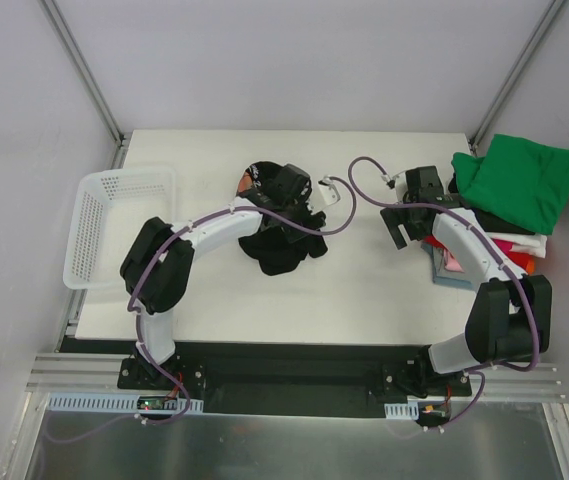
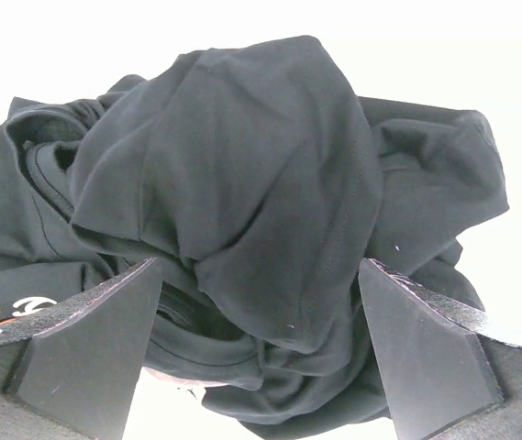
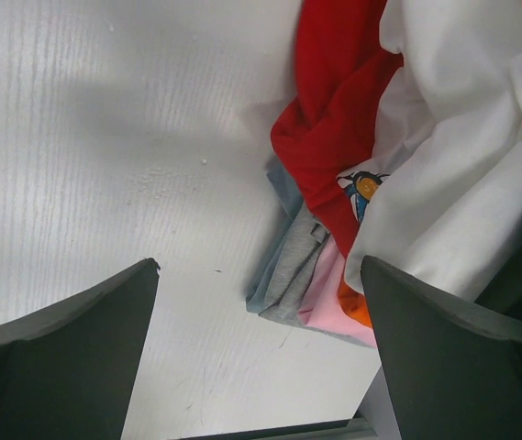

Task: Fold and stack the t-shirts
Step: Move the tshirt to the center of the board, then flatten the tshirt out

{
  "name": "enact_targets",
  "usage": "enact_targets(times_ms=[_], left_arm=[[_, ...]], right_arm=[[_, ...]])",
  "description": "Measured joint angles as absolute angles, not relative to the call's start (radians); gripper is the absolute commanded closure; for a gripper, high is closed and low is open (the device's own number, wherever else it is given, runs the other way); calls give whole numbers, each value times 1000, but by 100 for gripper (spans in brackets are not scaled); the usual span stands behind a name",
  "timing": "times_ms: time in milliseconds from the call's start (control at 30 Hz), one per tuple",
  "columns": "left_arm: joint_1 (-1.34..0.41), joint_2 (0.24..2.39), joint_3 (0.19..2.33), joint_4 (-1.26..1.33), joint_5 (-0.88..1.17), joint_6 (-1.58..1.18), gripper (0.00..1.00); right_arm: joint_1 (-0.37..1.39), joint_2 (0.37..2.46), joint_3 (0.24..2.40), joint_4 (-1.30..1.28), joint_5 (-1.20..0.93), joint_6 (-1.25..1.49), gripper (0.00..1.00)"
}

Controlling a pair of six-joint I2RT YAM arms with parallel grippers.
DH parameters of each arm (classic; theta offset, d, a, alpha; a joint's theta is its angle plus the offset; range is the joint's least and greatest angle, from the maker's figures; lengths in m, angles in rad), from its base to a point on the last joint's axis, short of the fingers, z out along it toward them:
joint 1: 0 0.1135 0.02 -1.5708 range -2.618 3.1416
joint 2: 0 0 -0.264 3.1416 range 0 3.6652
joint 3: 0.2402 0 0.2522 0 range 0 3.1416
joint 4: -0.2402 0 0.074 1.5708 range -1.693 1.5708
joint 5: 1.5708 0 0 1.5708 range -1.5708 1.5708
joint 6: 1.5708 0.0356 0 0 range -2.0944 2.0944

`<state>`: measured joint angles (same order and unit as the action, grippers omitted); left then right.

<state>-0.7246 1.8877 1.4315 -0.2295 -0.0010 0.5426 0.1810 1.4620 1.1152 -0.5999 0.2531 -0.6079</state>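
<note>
The black t-shirt [image 1: 279,250] lies crumpled in a heap near the middle of the worktop [image 1: 364,300], with a scrap of white and red print [image 2: 8,312] showing at one edge. The left hand [image 2: 261,362] is directly over it, its fingers [image 2: 86,357] spread wide on either side of a raised bunch of the black cloth (whether they press the cloth cannot be told). To the right of the black t-shirt the right hand [image 3: 261,357] hangs over bare worktop, jaws spread and holding nothing. Farther right, touching neither hand, is the stack of folded t-shirts [image 1: 494,245], with white, red, pink, orange and grey edges showing; a green t-shirt [image 1: 519,180] lies on top. Well to the left of the black t-shirt, a white mesh basket [image 1: 114,185] sits at the worktop's left edge.
</note>
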Motion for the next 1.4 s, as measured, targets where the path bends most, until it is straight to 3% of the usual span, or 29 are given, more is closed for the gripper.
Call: enact_targets(times_ms=[533,667,733,900,1033,1400], left_arm=[[-667,1911,1415,-228,-12,543,22],[-662,1911,1390,-226,-14,542,39],[-662,1911,1381,-226,-13,545,53],[-661,1911,1377,-223,-11,543,68],[-661,1909,1379,-225,-11,540,100],[-654,1758,1589,-263,-64,575,100]], right_arm=[[181,1462,1114,-604,234,-597,3],[181,1462,1114,-606,229,-592,3],[181,1462,1114,-608,227,-591,3],[181,1462,1114,-611,223,-589,3],[183,1465,1114,-611,220,-587,3],[243,1514,1114,-622,223,-579,3]])
